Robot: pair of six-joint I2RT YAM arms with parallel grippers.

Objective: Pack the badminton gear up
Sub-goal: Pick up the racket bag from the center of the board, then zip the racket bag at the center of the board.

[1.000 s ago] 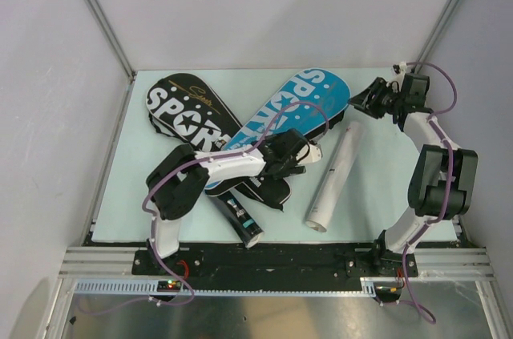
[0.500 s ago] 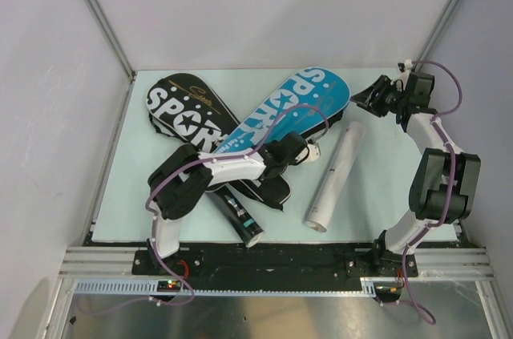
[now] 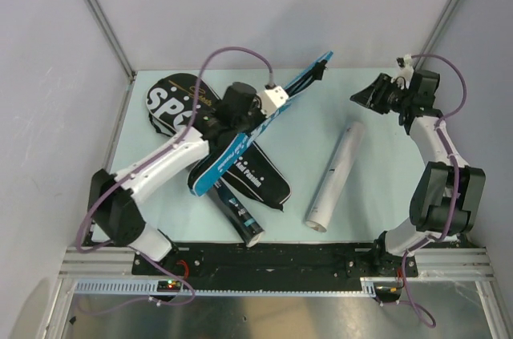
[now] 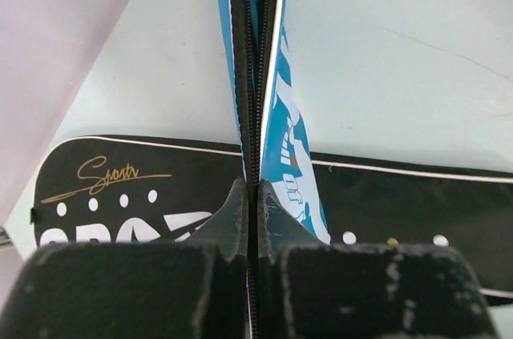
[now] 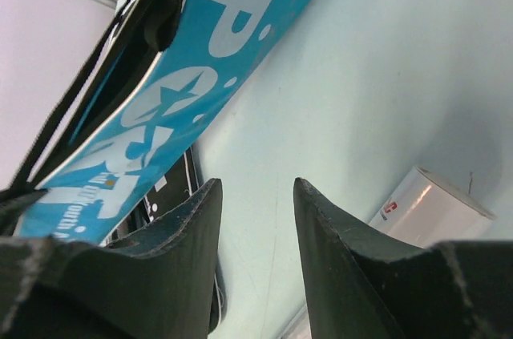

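The blue "SPORT" cover (image 3: 232,155) is lifted off the table and stands on edge, slanting from the table's middle up toward the back. My left gripper (image 3: 255,119) is shut on its zipper edge; in the left wrist view the fingertips (image 4: 237,195) pinch the black zipper strip of the blue cover (image 4: 280,106). Below it the black "SPORT" cover (image 3: 172,98) lies flat, and it shows under the jaws as the black cover (image 4: 136,187). My right gripper (image 3: 358,97) hovers open at the back right with nothing in it (image 5: 256,187), facing the blue cover (image 5: 208,58).
A white tube (image 3: 337,175) lies at the right centre, its end showing as the white tube (image 5: 425,203) in the right wrist view. A black tube (image 3: 240,223) lies near the front edge, partly under the black cover. Walls and metal posts close in the back and sides.
My left gripper shut on the blue cover, swung toward the back left and raised the cover onto its edge. The right gripper shifted only slightly and stayed open.
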